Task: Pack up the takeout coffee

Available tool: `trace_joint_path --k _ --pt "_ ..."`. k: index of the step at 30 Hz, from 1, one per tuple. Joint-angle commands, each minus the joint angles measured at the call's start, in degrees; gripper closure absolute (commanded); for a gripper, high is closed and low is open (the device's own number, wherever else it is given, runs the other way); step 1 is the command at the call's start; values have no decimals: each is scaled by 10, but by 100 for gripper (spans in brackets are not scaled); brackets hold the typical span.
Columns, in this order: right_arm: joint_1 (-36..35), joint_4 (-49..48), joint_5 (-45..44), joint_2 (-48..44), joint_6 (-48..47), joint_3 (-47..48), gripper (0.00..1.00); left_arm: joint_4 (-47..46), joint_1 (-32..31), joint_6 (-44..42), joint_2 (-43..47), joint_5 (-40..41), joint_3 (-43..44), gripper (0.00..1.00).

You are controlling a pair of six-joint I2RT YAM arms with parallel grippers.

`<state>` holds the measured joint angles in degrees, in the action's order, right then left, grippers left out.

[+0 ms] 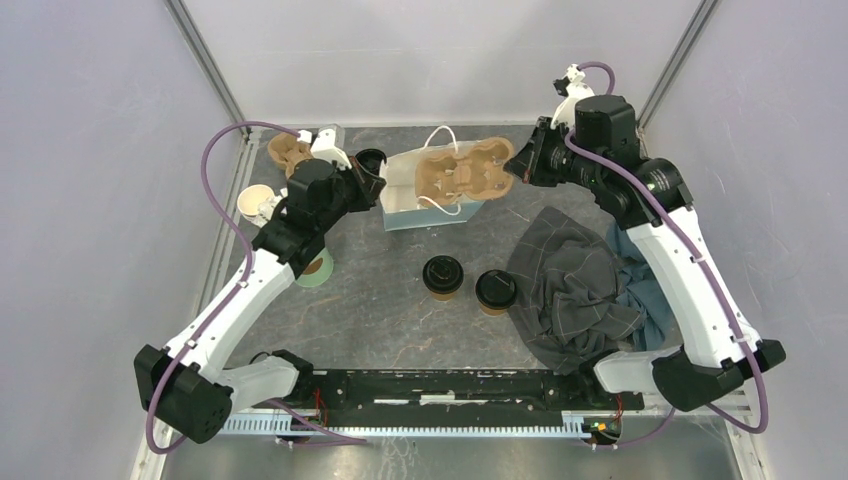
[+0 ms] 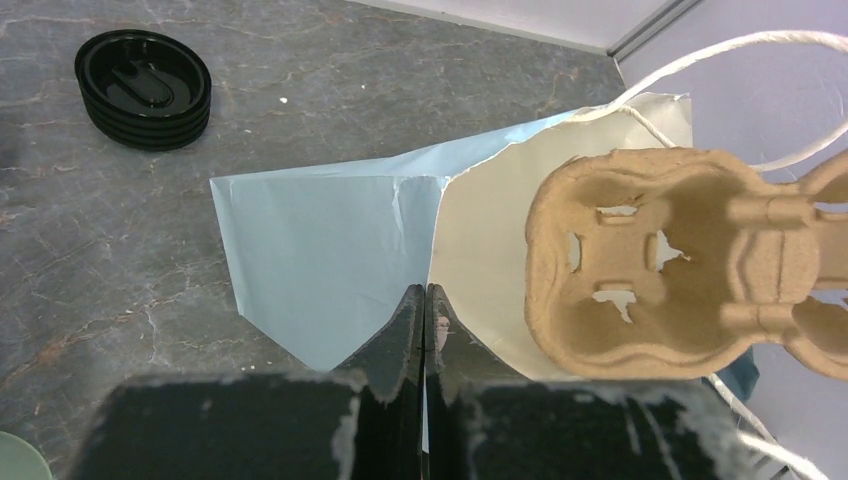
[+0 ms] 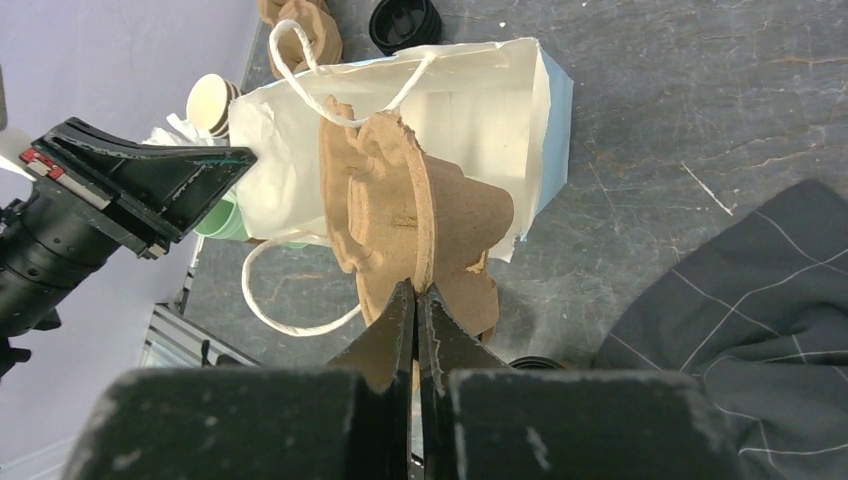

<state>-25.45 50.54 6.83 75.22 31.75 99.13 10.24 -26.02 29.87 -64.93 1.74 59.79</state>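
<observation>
Two takeout coffee cups with black sip lids [image 1: 443, 277] [image 1: 495, 290] stand side by side at the table's middle, apart from both grippers. A light blue paper bag [image 1: 405, 195] with white string handles stands at the back, mouth facing up. My left gripper [image 1: 383, 190] [image 2: 426, 300] is shut on the bag's rim [image 2: 320, 250]. A brown pulp cup carrier [image 1: 465, 170] [image 2: 680, 260] [image 3: 400, 200] sits partly inside the bag's mouth [image 3: 480, 110]. My right gripper [image 1: 520, 160] [image 3: 416, 295] is shut on the carrier's edge.
A crumpled grey cloth [image 1: 575, 280] [image 3: 750, 330] lies right of the cups. A stack of black lids [image 2: 145, 75] [image 1: 370, 160] sits at the back, left of the bag. Spare carriers [image 1: 285, 150], a pale cup [image 1: 255, 200] and a green cup [image 1: 318, 268] stand at the left edge.
</observation>
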Motion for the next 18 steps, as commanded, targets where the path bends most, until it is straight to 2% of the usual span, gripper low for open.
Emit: trace_joint_path --k 1,5,10,13,18 --pt "-1 -20 -17 11 -26 -9 100 -40 -3 -2 14 -15 -4 98" --pt "-11 -55 -17 19 -22 -32 100 -40 -4 15 12 -15 -5 98" --pt "-38 -50 -37 68 -39 24 100 -33 -11 29 2 -15 1 98" --pt "-50 -76 -35 77 -42 17 100 -25 -12 43 -6 -15 7 98" --pt "-99 -79 -109 91 -45 35 100 -5 -15 79 -15 -14 17 98"
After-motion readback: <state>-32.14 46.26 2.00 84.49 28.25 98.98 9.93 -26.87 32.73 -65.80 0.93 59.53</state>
